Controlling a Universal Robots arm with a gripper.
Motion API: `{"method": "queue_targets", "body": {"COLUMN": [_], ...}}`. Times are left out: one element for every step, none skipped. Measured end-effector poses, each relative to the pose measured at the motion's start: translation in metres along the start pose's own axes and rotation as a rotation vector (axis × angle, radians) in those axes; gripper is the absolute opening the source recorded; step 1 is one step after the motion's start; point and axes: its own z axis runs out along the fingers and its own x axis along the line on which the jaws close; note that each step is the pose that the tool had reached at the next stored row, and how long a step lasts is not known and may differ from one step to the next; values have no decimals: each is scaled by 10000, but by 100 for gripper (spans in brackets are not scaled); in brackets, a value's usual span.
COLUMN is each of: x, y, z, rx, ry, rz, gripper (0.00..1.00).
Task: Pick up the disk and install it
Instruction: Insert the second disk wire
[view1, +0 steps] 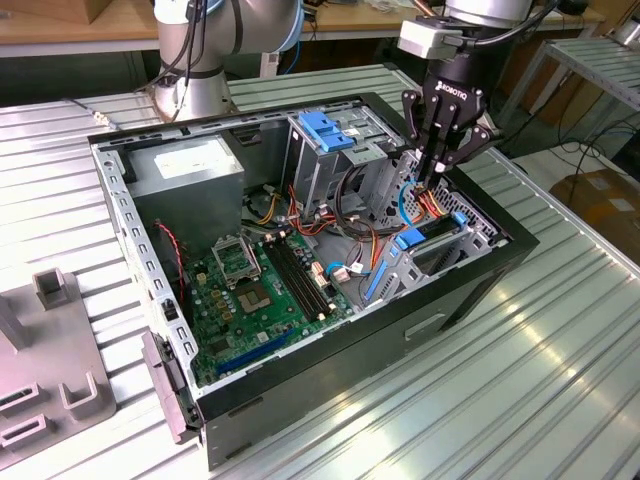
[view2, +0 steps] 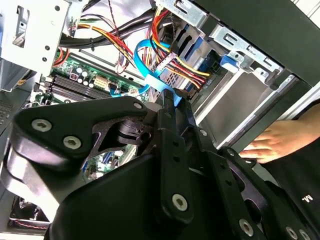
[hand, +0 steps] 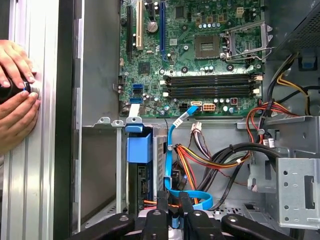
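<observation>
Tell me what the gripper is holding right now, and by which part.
The gripper is closed on the thin light-blue cable inside the computer case, pinching it near the end by the drive bay; the first wrist view shows the cable between the fingertips. It holds no disk.

Bright, even overhead light. Glare streaks on the ribbed metal counter (view1: 520, 370); computer case (view1: 470, 290) interior shadowed. Second wrist view: the near claw (view2: 170, 107) looms large, soft-focused.
</observation>
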Motion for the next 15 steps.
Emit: {"method": "queue_targets", "body": {"x": [0,0,0,0,-1,-2,-5,-9,-12,-13,-14,-15,-17,-18,-20], "y": [0,0,0,0,0,-1,-1,-1,-1,0,-1,0,-1,-1,-1], "z": [0,0,0,1,1,0,1,3,4,6,5,4,5,6,9], "rx": [0,0,0,0,0,1,1,1,1,1,1,2,2,1,1], "ry": [1,7,11,18,61,184,341,481,603,647,709,770,821,850,873], "rz": [0,1,1,1,3,10,18,26,34,37,40,44,46,48,50], "gripper": [21,21,22,22,22,29,29,29,29,29,29,29,29,29,29]}}
